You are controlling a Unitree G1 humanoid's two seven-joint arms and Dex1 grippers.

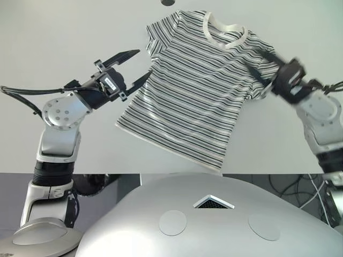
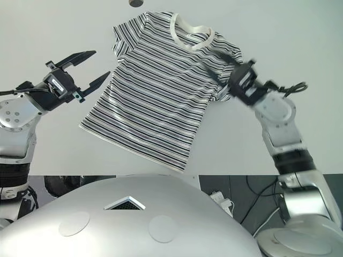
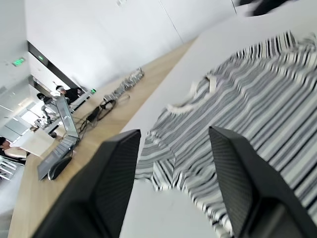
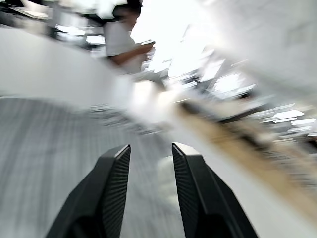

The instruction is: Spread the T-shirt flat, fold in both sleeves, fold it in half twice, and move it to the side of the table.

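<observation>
A black-and-white striped T-shirt point(image 1: 193, 91) lies spread flat on the white table point(image 1: 53, 32), turned so its white collar point(image 1: 225, 27) points to the far right. My left gripper point(image 1: 142, 64) is open just beside the shirt's left edge, below the left sleeve point(image 1: 155, 35), with nothing between its fingers. Its wrist view looks between the open fingers point(image 3: 114, 173) across the shirt point(image 3: 247, 99). My right gripper point(image 1: 259, 61) is over the right sleeve, blurred. In its own view it point(image 4: 151, 168) stands open above the cloth point(image 4: 49, 148), holding nothing.
The table's front edge point(image 1: 107, 172) runs close below the shirt's hem. A small dark round object point(image 1: 168, 2) sits at the far edge. Bare tabletop extends left of the shirt and to the near right. Cables point(image 1: 300, 187) hang below the table at right.
</observation>
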